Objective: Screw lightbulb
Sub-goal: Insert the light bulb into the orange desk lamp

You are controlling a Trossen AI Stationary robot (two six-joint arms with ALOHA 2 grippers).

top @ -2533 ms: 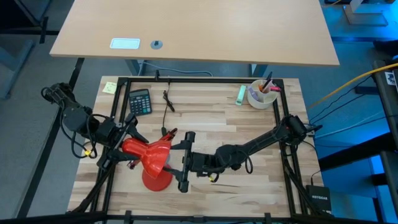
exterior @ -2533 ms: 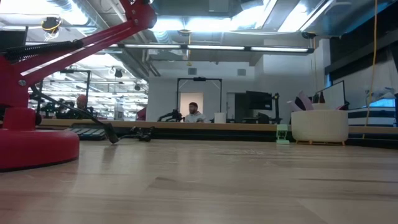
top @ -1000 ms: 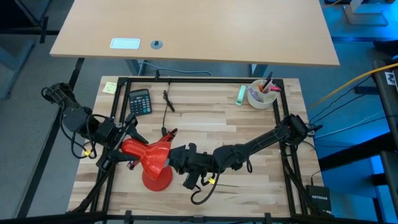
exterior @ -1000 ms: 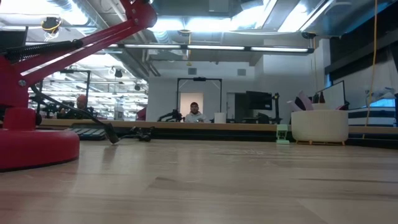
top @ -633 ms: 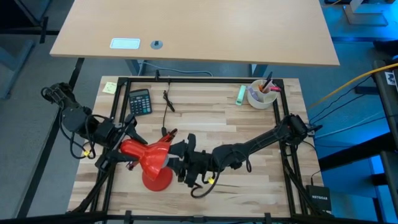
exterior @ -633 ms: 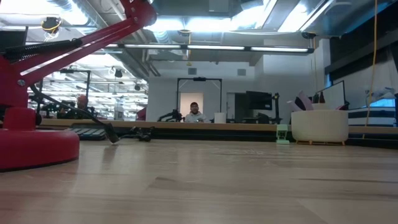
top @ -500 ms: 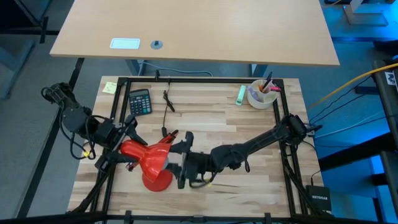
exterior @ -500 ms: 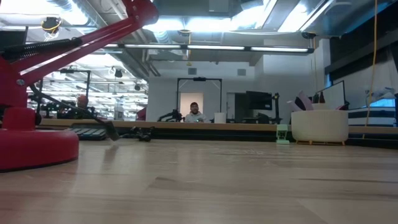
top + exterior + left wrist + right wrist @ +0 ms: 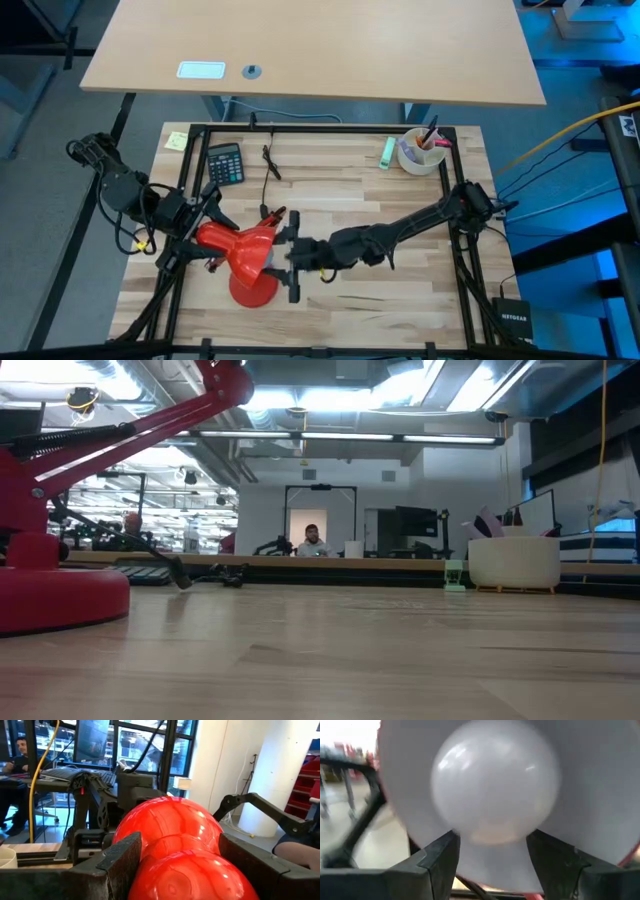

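A red desk lamp stands at the table's near left on its round base (image 9: pixel 252 292), its arm (image 9: pixel 130 425) slanting up and its shade (image 9: pixel 250 255) turned toward the table's right. The lightbulb (image 9: pixel 495 780), white and round, sits inside the shade's white hollow; the shade hides it in the high view. My right gripper (image 9: pixel 287 256) is at the shade's mouth, shut on the bulb. At the rounded back of the lamp's head, my left gripper (image 9: pixel 205 240) is shut. My left gripper pinches the red rounded back of the lamp's head (image 9: pixel 170 865) between its two fingers (image 9: pixel 122 855), coming level from the table's left. The head stays raised above the lamp's base. My right gripper pinches the bulb's round glass (image 9: pixel 492 832) between its two fingers (image 9: pixel 442 852), one on each side. It reaches level from the table's right into the shade's mouth. The bulb's base is hidden behind the glass.
A black calculator (image 9: pixel 225 163) and a yellow note (image 9: pixel 176 140) lie at the far left. A white bowl with pens (image 9: pixel 420 152) and a green thing (image 9: pixel 387 150) stand at the far right. A thin black cable (image 9: pixel 270 160) lies mid-far. Bare wood spreads at the near right.
My right gripper has rolled a little about its own line while staying at the shade's mouth; its hanging wrist cable has swung up out of sight. The lamp's arm has wobbled slightly. My left gripper has kept still.
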